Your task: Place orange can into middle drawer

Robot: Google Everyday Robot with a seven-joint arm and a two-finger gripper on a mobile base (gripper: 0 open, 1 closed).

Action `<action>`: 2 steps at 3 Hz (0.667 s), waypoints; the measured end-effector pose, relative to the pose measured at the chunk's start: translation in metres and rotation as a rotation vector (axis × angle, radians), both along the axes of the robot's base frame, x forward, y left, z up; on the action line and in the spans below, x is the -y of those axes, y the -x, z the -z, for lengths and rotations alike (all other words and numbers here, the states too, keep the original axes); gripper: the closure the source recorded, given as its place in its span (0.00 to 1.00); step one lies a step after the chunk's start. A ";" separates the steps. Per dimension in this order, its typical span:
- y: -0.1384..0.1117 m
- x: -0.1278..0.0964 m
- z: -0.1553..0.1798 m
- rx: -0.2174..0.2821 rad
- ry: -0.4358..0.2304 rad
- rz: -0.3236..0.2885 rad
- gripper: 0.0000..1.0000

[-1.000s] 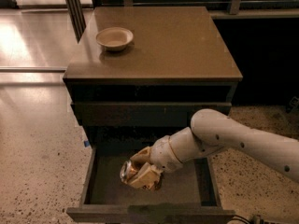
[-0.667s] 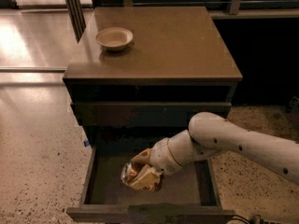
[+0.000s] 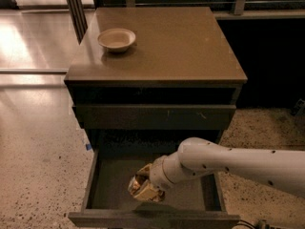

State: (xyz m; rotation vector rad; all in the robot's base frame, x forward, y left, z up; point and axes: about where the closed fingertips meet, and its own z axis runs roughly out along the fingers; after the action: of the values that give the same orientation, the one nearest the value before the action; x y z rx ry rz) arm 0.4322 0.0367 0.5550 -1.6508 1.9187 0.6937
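My gripper point(image 3: 146, 190) pinches the dented orange-gold drink can point(image 3: 138, 182) inside the open dark grey-brown middle drawer point(image 3: 108, 180), near its front wall. The brown table point(image 3: 181, 46) above this drawer carries a round beige bowl point(image 3: 116, 39).

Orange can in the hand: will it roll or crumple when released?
The orange can, held by the hand inside the middle drawer, looks dented, so probably light and crushable. Round body may roll on the flat tray.
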 end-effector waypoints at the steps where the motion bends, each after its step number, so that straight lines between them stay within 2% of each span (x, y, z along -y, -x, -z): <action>1: -0.016 -0.005 0.002 0.038 -0.005 0.054 1.00; 2: -0.017 -0.005 0.002 0.038 -0.004 0.054 1.00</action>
State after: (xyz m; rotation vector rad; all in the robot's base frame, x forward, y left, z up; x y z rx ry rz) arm 0.4488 0.0415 0.5531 -1.5918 1.9264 0.6404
